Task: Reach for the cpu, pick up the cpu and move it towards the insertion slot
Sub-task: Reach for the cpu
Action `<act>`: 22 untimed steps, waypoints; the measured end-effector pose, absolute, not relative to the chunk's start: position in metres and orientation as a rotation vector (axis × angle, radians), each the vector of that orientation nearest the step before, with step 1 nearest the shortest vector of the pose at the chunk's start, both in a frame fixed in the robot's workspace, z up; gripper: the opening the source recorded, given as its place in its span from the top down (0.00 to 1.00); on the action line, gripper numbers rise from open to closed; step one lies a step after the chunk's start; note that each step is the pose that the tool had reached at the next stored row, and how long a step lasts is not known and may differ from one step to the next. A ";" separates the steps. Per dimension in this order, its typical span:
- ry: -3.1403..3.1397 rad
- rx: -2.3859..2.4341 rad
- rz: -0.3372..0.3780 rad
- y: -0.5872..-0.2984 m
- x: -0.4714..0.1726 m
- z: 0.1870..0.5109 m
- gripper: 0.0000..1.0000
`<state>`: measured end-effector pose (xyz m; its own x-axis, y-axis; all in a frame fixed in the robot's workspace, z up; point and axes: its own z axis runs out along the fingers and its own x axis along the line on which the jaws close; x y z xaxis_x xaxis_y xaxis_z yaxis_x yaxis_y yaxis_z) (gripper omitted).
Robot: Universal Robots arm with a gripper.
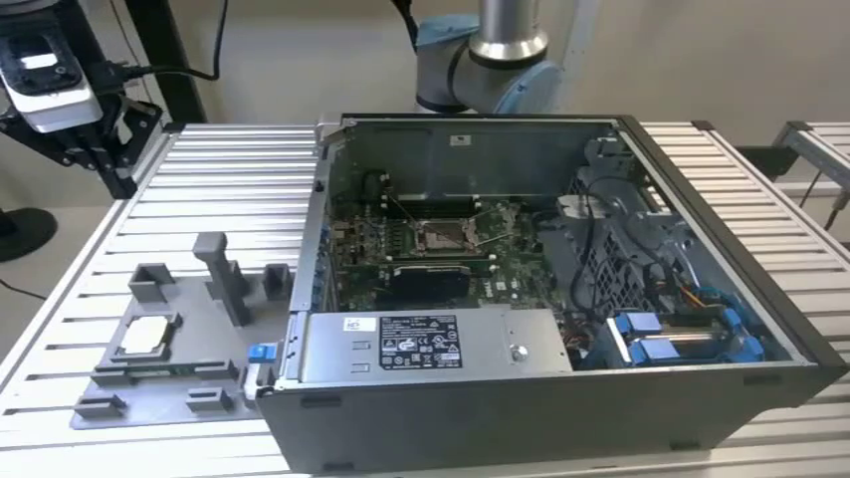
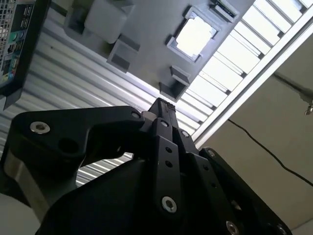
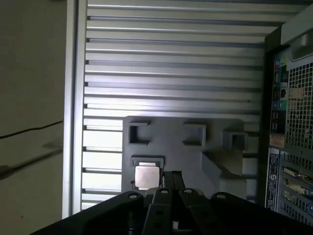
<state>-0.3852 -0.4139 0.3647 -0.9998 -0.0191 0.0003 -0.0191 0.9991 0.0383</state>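
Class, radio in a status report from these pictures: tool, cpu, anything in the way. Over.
Tool shut, empty, apart from the grey tray. Cpu flat in its tray recess, untouched. Nothing lying over it.

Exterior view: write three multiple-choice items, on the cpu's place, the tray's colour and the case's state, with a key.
1. The cpu lies: A on the board; B in the tray; C on the floor.
2. The tray is: A grey; B blue; C red.
3. The case is: A shut; B open; C upside down.
Key: B, it lies flat in a tray recess; A, its plastic is grey; B, the slot shows inside.
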 end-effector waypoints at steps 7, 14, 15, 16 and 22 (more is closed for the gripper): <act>-3.140 0.030 -0.060 -0.433 -0.392 0.361 1.00; -3.140 0.030 -0.060 -0.433 -0.413 0.356 1.00; -3.140 0.030 -0.060 -0.433 -0.413 0.356 1.00; -3.140 0.030 -0.060 -0.433 -0.413 0.356 1.00; -3.140 0.030 -0.060 -0.433 -0.413 0.356 0.00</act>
<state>-0.4131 -0.4331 0.3562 -0.9998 -0.0191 0.0004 -0.0191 0.9991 0.0382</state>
